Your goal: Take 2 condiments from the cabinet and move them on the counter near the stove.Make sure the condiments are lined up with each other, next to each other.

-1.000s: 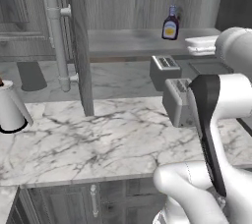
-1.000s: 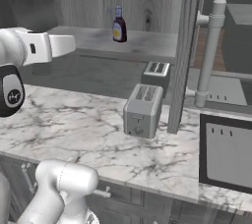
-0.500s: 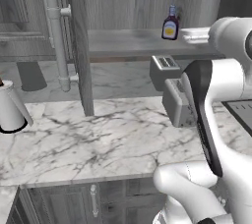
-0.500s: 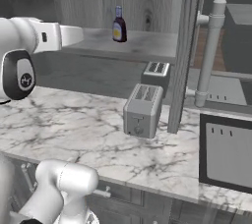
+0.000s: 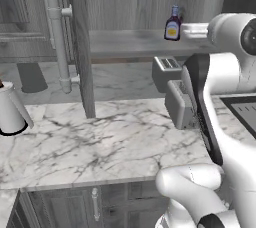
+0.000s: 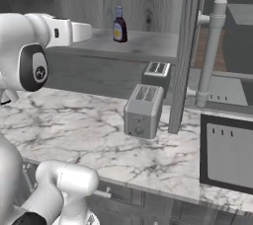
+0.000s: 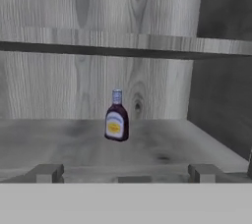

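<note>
While its two dark finger tips (image 7: 49,173) stand wide apart with nothing between them, the white arm's gripper (image 7: 126,176) points into the open grey wood-grain wall cabinet (image 7: 147,70). Well ahead of it, upright on the inner shelf (image 7: 74,144), stands the dark-brown sauce bottle with yellow label and blue cap (image 7: 116,117). Below the shelf a grey two-slot toaster (image 6: 142,110) sits on the white marble counter with grey veins (image 6: 69,130), near the cabinet door's long pale bar handle (image 6: 210,54).

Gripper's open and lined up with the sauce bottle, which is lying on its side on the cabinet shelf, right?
Not quite: the sauce bottle stands upright on the cabinet shelf, cap up, as the hand view shows. The rest holds: the gripper is open and faces the bottle, short of it.
</note>
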{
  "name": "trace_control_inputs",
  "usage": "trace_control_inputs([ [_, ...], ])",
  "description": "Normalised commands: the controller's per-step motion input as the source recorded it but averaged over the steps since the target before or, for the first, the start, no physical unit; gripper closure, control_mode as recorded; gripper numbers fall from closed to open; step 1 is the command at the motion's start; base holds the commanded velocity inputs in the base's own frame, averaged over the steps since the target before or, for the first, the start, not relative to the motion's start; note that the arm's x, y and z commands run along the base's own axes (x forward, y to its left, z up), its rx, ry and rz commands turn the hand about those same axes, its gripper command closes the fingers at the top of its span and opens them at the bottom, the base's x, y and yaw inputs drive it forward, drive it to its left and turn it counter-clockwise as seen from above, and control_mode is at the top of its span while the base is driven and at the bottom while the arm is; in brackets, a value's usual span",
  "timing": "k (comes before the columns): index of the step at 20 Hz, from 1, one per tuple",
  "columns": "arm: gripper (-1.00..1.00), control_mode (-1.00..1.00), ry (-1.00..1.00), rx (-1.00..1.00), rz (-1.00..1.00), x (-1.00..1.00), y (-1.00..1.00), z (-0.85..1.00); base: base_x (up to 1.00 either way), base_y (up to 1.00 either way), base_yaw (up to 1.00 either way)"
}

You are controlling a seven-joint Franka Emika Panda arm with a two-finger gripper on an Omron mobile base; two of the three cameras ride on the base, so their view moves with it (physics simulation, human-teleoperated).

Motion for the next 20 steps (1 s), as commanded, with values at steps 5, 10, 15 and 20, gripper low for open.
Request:
trace_control_inputs([
  [5, -1.00, -1.00, -0.17, 0.07, 0.00, 0.34, -0.12, -0.03, 0.00, 0.00, 0.00],
  [10, -1.00, -1.00, -0.17, 0.05, 0.00, 0.25, -0.07, -0.04, 0.00, 0.00, 0.00],
  [15, -1.00, -1.00, -0.01, 0.05, 0.00, 0.16, -0.01, 0.00, 0.00, 0.00, 0.00],
  [20, -1.00, -1.00, 0.02, 0.00, 0.00, 0.17, 0.00, 0.00, 0.00, 0.00, 0.00],
])
